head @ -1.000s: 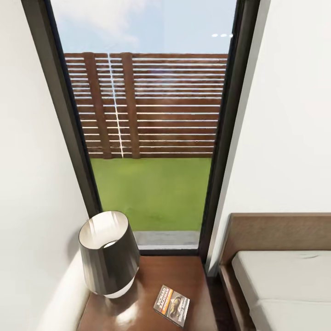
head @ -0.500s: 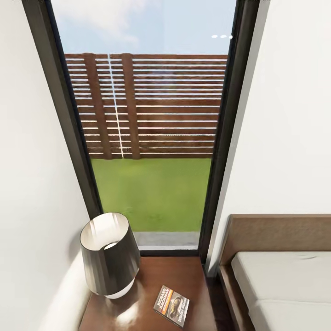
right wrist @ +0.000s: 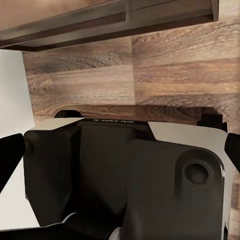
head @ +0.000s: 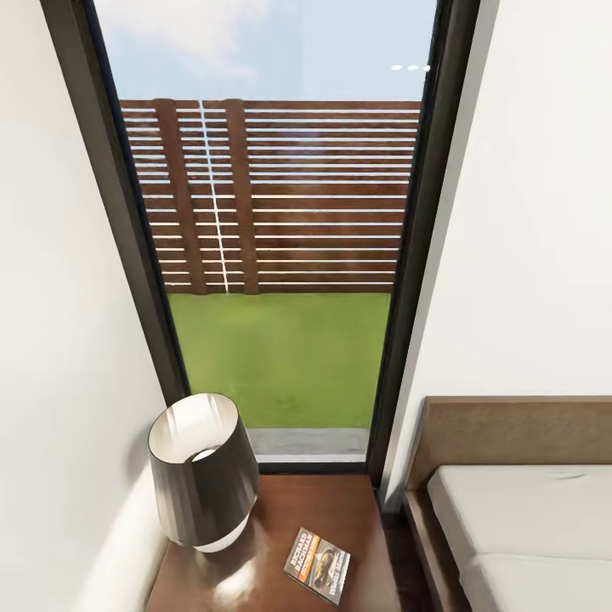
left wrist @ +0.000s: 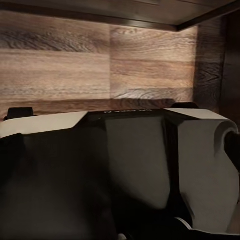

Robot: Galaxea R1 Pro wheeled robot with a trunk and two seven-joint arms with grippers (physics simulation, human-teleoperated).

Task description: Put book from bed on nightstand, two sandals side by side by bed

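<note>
The book [head: 317,564] lies flat on the nightstand [head: 331,510] near its front edge, beside the lamp [head: 202,472] — that step looks done. You need the 2 sandals next; claw states I cannot tell.

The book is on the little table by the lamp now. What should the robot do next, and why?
Probably turn away from the window to look for the sandals. The book already lies flat on the nightstand beside the lamp, off the bed, so that part looks done. The sandals still need placing.
</note>
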